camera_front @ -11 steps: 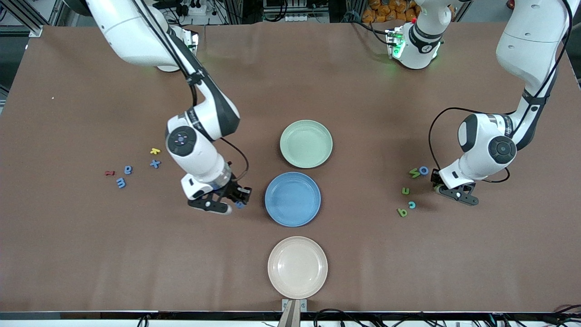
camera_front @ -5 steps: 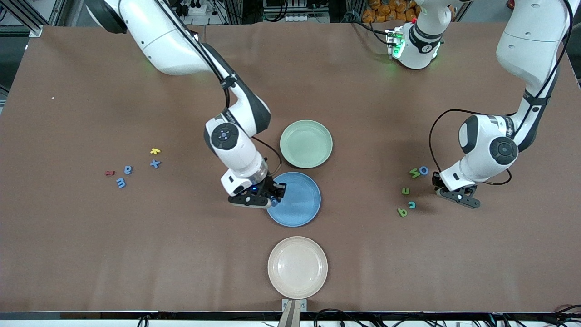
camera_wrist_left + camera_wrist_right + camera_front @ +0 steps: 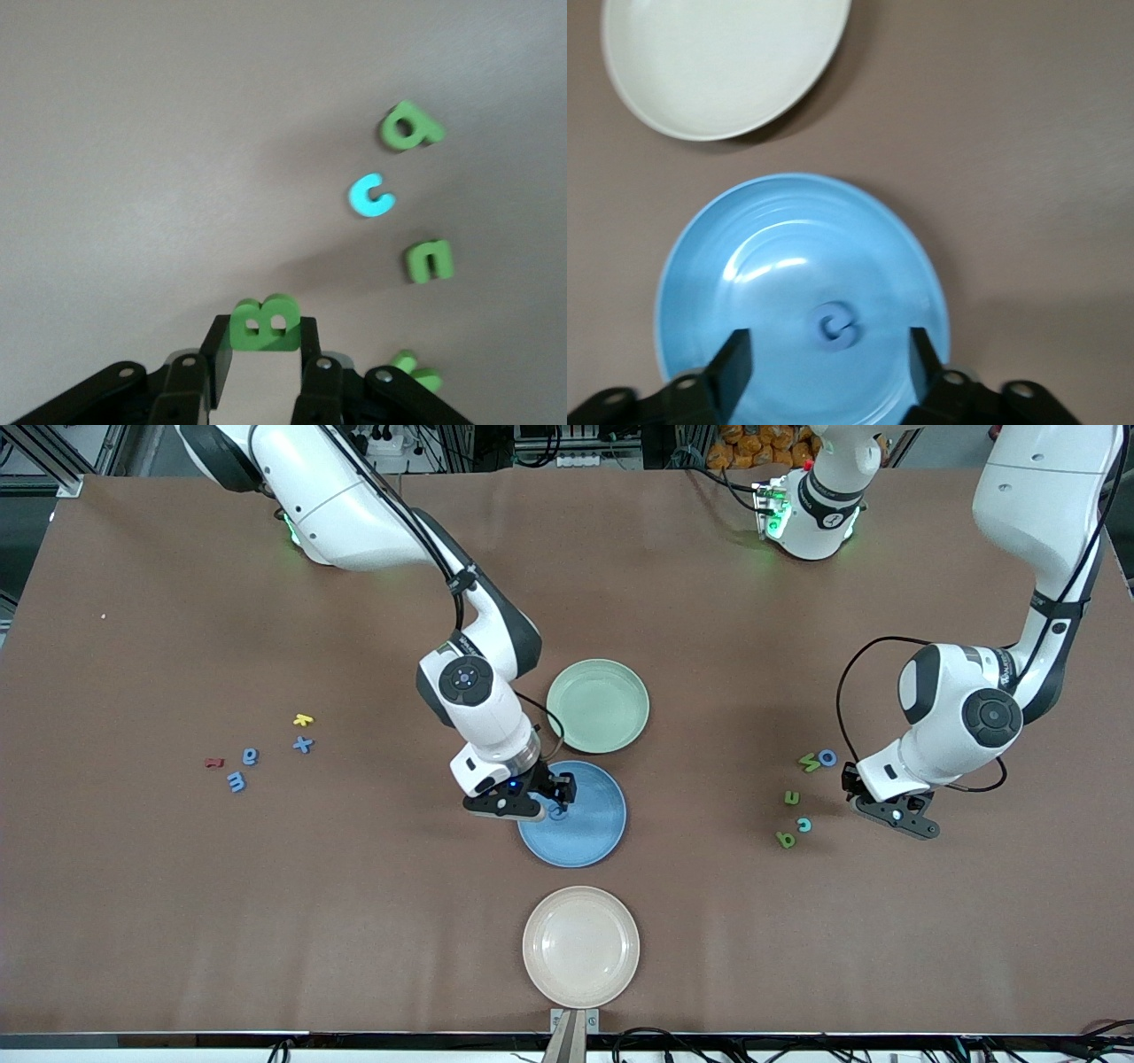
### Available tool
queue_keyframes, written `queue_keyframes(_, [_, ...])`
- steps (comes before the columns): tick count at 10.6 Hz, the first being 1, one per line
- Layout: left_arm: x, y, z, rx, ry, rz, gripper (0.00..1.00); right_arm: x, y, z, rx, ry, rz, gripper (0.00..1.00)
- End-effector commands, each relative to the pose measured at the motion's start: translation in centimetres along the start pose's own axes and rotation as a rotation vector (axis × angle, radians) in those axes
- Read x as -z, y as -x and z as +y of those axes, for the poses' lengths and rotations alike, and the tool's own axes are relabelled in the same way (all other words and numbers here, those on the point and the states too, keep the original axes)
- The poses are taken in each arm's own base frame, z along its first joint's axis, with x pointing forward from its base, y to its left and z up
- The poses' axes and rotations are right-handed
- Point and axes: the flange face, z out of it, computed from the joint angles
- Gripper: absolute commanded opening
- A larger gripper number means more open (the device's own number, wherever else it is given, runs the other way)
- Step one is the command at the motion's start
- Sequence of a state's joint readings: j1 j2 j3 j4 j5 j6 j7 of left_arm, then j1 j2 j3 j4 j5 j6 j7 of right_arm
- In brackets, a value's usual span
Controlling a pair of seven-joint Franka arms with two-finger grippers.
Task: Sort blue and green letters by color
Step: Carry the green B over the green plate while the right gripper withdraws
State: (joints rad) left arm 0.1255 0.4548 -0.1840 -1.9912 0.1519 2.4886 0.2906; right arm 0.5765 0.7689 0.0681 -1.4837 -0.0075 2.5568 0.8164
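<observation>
The right tool (image 3: 555, 795) hangs over the blue plate (image 3: 592, 841), its fingers spread wide, and a small blue letter (image 3: 834, 325) lies flat in the plate beneath them, clear of both pads. This drop looks finished. The left tool (image 3: 263, 354) is over the desk (image 3: 177, 912) at the left arm's end, pinching a green letter (image 3: 264, 323) between its pads. Loose beside it lie a cyan letter (image 3: 370, 196) and more green ones (image 3: 429, 261). Three blue letters (image 3: 251, 756) wait at the right arm's end, next to a yellow (image 3: 303, 719) and a red one (image 3: 213, 763). The green plate (image 3: 620, 731) holds nothing yet. The next move probably calls for the left arm to carry its letter over the green plate and release it, while the right arm lifts away and goes for another blue letter.
</observation>
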Motion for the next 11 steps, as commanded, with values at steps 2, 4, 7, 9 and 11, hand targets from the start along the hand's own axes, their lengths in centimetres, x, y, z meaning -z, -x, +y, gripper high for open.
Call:
queue_keyframes(2, [4.7,-3.2,5.0,0.070,0.080,-0.041,0.00,3.1,-4.6,5.3,-0.085,0.131,-0.072,1.00])
queue_keyframes(4, [5.7,-4.3,7.8,0.126,0.098,-0.046,0.00,4.5,-6.1,9.8,-0.060,0.170,-0.088,1.00])
queue_keyframes(7, [7.3,-5.5,13.0,0.197,0.117,-0.041,0.00,6.8,-6.4,17.5,-0.025,0.220,-0.132,1.00])
queue_keyframes(9, [8.2,-6.2,17.1,0.244,0.133,-0.036,0.00,7.0,-7.1,22.4,-0.090,0.245,-0.144,1.00])
queue_keyframes(11, [9.3,-6.7,20.5,0.281,0.155,-0.030,0.00,8.2,-7.6,27.5,-0.164,0.265,-0.145,1.00])
